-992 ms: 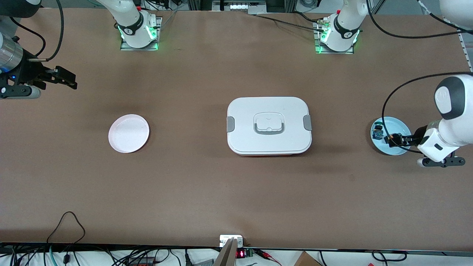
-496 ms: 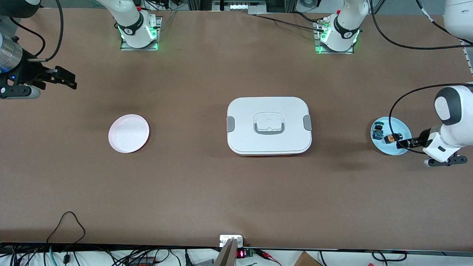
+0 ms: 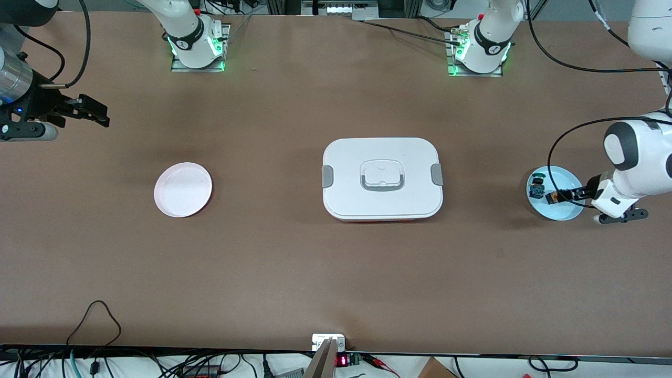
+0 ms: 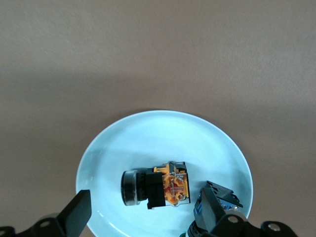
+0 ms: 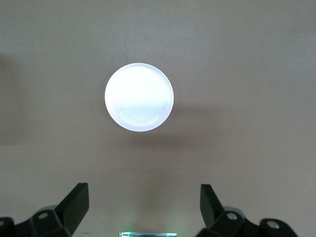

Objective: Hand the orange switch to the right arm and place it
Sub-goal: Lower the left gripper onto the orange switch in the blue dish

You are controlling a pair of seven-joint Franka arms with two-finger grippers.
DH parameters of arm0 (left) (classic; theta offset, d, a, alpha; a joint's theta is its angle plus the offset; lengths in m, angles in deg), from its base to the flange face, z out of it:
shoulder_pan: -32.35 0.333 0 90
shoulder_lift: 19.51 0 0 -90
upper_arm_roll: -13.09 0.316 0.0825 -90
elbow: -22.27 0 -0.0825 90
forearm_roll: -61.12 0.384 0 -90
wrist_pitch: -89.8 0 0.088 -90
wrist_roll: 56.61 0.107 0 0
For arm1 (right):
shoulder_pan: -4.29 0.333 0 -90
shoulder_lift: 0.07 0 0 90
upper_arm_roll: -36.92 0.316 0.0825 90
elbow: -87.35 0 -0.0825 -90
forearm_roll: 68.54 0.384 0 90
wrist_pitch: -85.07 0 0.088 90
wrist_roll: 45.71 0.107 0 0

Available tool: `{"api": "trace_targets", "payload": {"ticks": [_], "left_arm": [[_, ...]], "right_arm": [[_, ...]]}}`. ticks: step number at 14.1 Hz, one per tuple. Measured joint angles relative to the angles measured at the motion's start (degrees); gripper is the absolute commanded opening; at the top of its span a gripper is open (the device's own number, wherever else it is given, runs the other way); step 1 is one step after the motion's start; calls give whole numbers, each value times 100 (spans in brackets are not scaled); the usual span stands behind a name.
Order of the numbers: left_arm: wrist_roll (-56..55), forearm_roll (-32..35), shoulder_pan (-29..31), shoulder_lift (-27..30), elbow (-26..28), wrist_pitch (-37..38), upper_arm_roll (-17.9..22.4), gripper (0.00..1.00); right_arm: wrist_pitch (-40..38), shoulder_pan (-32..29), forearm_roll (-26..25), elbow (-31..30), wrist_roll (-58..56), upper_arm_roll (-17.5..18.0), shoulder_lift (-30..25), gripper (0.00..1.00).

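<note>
The orange switch (image 3: 551, 198) lies on its side on a light blue plate (image 3: 564, 212) at the left arm's end of the table. In the left wrist view the switch (image 4: 158, 185) shows a black body and an orange end. My left gripper (image 3: 568, 194) is over the plate, open and empty. Its fingers (image 4: 79, 213) stand wide on either side of the switch without touching it. My right gripper (image 3: 97, 113) waits open and empty over the right arm's end of the table. In its own view the right gripper (image 5: 143, 210) holds nothing.
A small blue-and-green switch (image 3: 536, 187) lies on the same blue plate, half hidden by a finger in the left wrist view (image 4: 228, 200). A white lidded box (image 3: 382, 178) stands mid-table. A pale round plate (image 3: 183, 189) lies toward the right arm's end, also in the right wrist view (image 5: 139, 97).
My left hand came down toward the orange switch on the blue plate, a little nearer the bases. The switch stays on the plate. The right arm has not moved.
</note>
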Motion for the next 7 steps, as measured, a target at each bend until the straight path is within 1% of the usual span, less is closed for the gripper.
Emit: {"api": "trace_targets", "payload": {"ticks": [2, 7], "left_arm": [[-6, -2, 0, -101, 30, -21, -19, 89], [-134, -15, 0, -245, 31, -62, -45, 90]], "right_arm": [[1, 0, 0, -1, 0, 0, 0, 100], [15, -10, 0, -2, 3, -1, 4, 100]]}}
